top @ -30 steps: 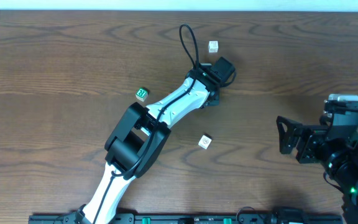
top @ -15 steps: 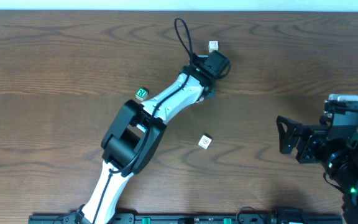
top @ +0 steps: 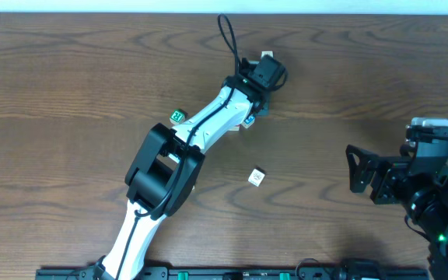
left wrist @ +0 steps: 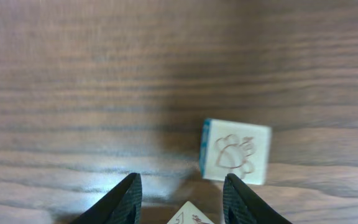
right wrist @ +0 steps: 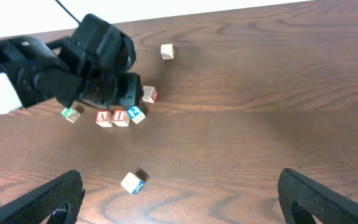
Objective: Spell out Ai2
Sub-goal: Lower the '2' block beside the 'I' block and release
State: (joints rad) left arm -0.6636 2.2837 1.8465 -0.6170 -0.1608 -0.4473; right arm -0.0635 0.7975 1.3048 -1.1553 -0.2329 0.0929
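Note:
In the right wrist view the red "A" cube (right wrist: 103, 117), the red "I" cube (right wrist: 119, 116) and the blue "2" cube (right wrist: 135, 114) stand side by side in a row. My left gripper (right wrist: 131, 95) hovers just behind the "2", open. In the left wrist view its fingers (left wrist: 126, 198) stand apart. A cube corner with red marks (left wrist: 191, 215) shows between them without touching. A teal-edged cube with a drawn picture (left wrist: 235, 152) lies just ahead. Overhead, the left arm (top: 224, 113) hides the row. My right gripper (right wrist: 179, 199) is open and empty, far right (top: 354, 173).
A green-bordered cube (right wrist: 71, 114) lies left of the "A" and also shows overhead (top: 177, 116). Another red-bordered cube (right wrist: 149, 94) sits by the left gripper. A plain white cube (top: 267, 56) lies at the back. A white cube with a blue side (top: 257, 177) lies nearer.
My left arm has swung toward the back, bringing its wrist close to the back white cube. The cubes in view and the right arm have not moved.

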